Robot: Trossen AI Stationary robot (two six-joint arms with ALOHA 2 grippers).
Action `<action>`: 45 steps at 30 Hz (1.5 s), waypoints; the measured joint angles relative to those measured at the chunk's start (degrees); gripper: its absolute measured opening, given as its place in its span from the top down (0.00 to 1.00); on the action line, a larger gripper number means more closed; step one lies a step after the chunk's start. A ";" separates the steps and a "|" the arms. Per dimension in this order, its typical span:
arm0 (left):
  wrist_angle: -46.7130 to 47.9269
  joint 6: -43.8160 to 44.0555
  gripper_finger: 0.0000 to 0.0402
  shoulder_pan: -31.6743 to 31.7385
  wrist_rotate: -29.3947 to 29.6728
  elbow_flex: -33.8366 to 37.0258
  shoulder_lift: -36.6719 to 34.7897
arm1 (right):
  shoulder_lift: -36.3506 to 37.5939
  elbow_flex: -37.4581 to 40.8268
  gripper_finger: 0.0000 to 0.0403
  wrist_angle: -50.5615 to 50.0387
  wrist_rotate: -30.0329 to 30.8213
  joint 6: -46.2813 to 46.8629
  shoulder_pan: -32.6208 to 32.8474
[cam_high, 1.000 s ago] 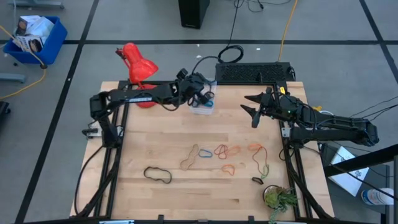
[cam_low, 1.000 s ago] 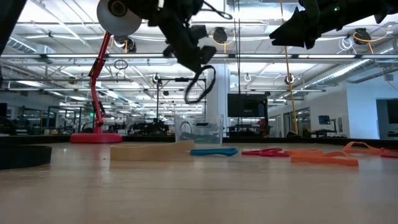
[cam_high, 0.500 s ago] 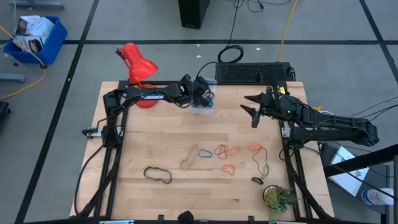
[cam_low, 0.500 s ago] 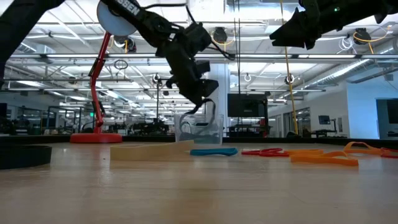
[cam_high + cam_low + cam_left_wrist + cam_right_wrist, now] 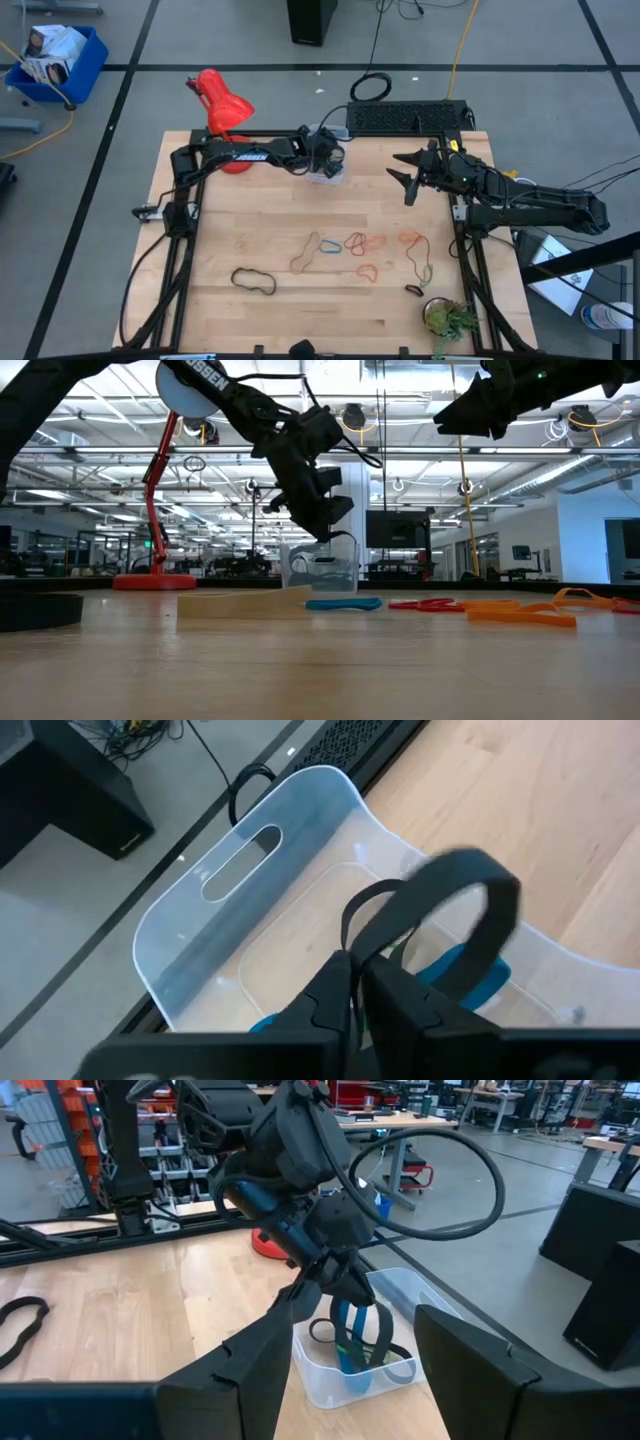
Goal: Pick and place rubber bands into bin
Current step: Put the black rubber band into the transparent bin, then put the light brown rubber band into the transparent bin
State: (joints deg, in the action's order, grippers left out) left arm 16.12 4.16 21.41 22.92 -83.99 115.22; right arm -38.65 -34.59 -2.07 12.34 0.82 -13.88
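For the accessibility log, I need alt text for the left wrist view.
The left end effector holds a black rubber band over the open clear bin, fingers nearly together. A blue band lies inside the bin, which sits at the wooden table's edge.

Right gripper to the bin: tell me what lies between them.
Bare wood only. In the high view, nothing lies on the table between the right gripper and the bin, where the left gripper hangs.
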 joint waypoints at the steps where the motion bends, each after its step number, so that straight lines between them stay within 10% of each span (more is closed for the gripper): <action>1: 0.01 0.00 0.89 0.00 0.00 0.00 0.00 | 0.00 0.00 0.48 0.00 -0.01 0.00 0.00; 18: 1.36 0.89 0.60 -0.04 5.24 0.05 -0.63 | 0.00 0.00 0.48 -0.01 -0.11 0.02 0.00; 37: 7.45 3.07 0.54 -3.18 -27.78 0.04 -27.74 | 0.00 0.00 0.48 -0.90 -0.17 0.02 -0.01; 45: 22.31 -9.02 0.54 -12.69 -36.90 0.02 -32.16 | 0.00 0.00 0.48 -2.05 -0.37 0.02 -0.01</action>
State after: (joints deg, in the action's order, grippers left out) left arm 38.43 -4.85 8.72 -13.98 -83.96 83.06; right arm -38.65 -34.59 -4.11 11.97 0.84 -13.89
